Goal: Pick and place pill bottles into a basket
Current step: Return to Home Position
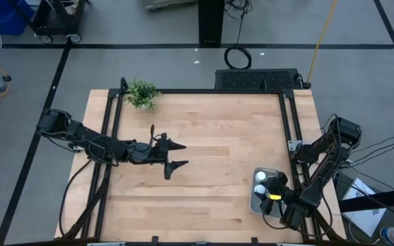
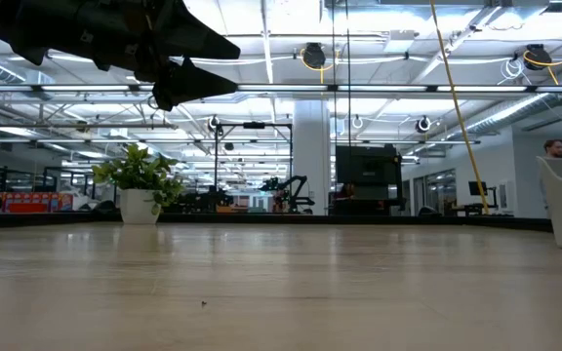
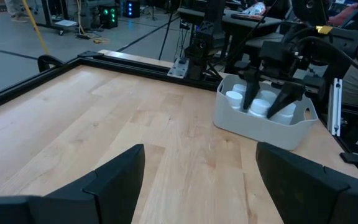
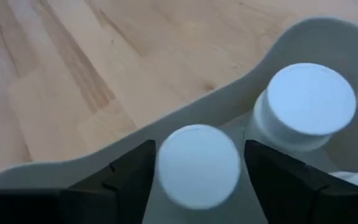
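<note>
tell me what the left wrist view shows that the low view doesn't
Only the left wrist view: the pill bottles standing inside the basket, with the right gripper over them, jaws open. Only the low view: the potted plant at the table's far edge. Both: the wooden table, the basket's wall, and the left gripper, jaws open above the table.
</note>
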Robot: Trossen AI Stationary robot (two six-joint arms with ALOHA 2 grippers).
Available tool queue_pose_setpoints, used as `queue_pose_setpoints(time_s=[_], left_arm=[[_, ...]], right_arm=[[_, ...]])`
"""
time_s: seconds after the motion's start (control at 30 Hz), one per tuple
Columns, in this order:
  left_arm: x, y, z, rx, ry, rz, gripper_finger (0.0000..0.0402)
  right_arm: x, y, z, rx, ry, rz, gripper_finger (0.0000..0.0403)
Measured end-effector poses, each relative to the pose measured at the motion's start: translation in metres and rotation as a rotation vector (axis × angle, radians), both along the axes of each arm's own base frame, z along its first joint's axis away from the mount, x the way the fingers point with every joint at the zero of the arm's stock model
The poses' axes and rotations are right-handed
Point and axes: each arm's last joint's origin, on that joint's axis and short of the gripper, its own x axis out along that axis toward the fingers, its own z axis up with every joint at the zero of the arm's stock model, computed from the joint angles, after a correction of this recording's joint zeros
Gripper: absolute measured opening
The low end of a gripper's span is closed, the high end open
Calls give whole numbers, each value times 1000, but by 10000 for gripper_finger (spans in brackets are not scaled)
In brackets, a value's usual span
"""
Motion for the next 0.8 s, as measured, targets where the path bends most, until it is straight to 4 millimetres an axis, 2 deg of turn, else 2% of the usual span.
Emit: queue_pose_setpoints(time_s=[0.17,0.43,0.7,0.8], left_arm=[[0,0,0,0,0,0,310],[0,0,0,3,0,1,310],[0,3,0,124,12,90,310],[0,3,0,77,5,92,310]], right_arm=[[-1,-2,4,-13,-2,9,249],[0,-13,21,-32,-3,38,250],[4,-30,53,-82,-110,121,251],[3,-38,67,-126,-177,161,251]])
